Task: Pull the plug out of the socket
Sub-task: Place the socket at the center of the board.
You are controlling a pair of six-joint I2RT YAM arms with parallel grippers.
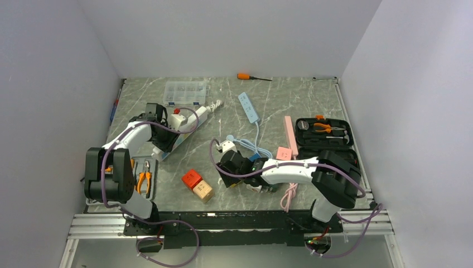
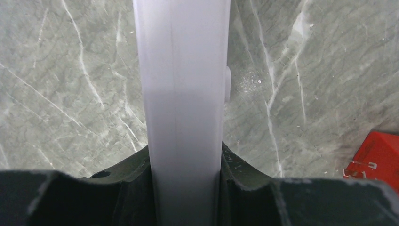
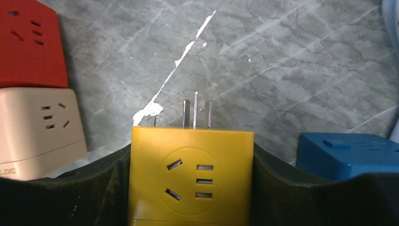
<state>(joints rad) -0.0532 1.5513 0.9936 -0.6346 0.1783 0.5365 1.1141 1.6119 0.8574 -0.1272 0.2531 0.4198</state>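
Note:
My left gripper (image 1: 163, 139) is shut on the long white power strip (image 1: 187, 128), which lies slanted on the marble table at the back left. In the left wrist view the strip's white body (image 2: 183, 94) fills the gap between the dark fingers (image 2: 244, 174). A white piece sits on top of my left gripper. My right gripper (image 1: 226, 167) is shut on a yellow cube adapter (image 3: 190, 174). Its metal prongs (image 3: 195, 113) are bare and point away over the table.
A red cube (image 3: 28, 42) and a beige cube socket (image 3: 40, 129) lie left of the right gripper, and a blue cube (image 3: 348, 153) lies to its right. A blue power strip (image 1: 249, 107), pink blocks (image 1: 289, 134), a tool case (image 1: 324, 133) and pliers (image 1: 145, 180) lie around.

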